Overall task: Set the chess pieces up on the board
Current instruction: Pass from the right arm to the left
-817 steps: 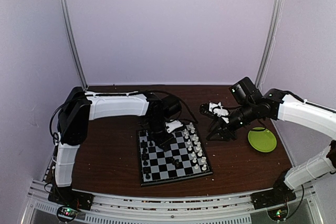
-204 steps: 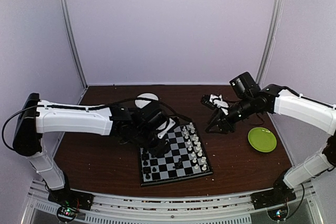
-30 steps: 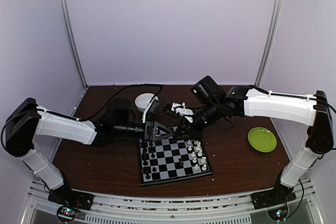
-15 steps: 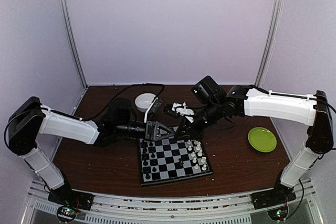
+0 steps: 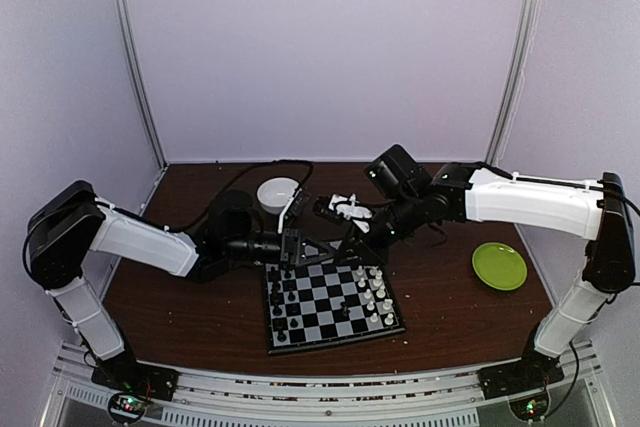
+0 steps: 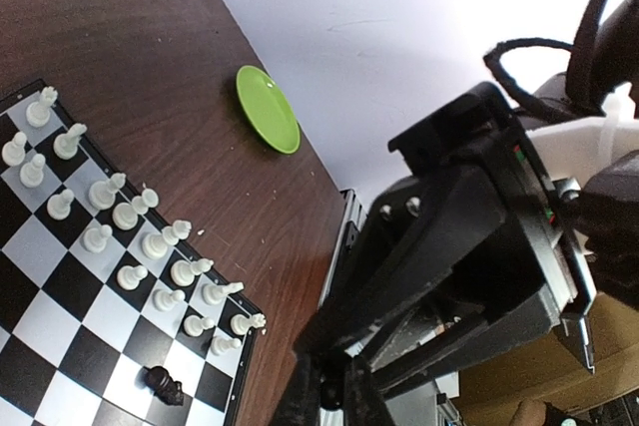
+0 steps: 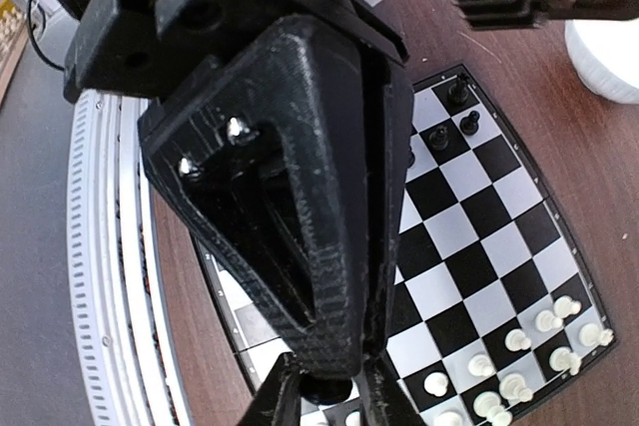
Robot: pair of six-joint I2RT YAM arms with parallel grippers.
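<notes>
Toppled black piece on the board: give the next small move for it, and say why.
Likely swing the left gripper over to the black piece and pinch it with the fingers: it lies on its side by the white pieces near a corner of the board, while other black pieces stand at the opposite side.

A round lime-green plastic plate [image 5: 499,266] lies flat on the right side of the dark brown wooden tabletop [image 5: 190,312], well apart from a round white bowl [image 5: 277,191] near the far middle. Pale lilac walls [image 5: 320,47] and slim metal uprights [image 5: 133,57] enclose the scene. A ribbed aluminium rail [image 5: 330,387] runs along the near edge.
</notes>
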